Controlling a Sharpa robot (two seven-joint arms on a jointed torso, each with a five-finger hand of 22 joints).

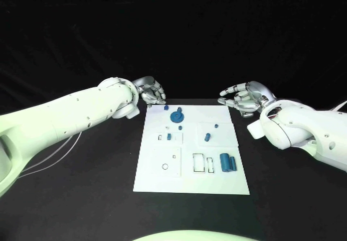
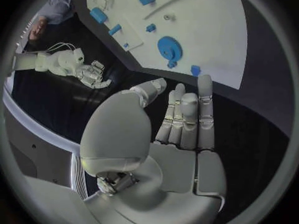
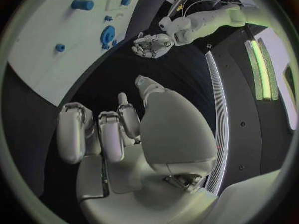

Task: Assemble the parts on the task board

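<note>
My left hand (image 1: 150,92) empty, fingers straight and close together, my right hand (image 1: 242,99) empty, fingers apart and seemingly half curled, both beyond the task board (image 1: 189,175), small blue part (image 1: 177,117) nearest.

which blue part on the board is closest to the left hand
The small blue piece at the board's far edge, just beside the left hand. The round blue disc sits further in, and the other parts lie nearer the board's middle and near end.

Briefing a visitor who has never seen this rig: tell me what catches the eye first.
The white board glows mid-table, dotted with blue parts; one, a round disc, sits near its far edge. Flanking that edge, the left robot hand and right robot hand hover over the black table, holding nothing.
</note>
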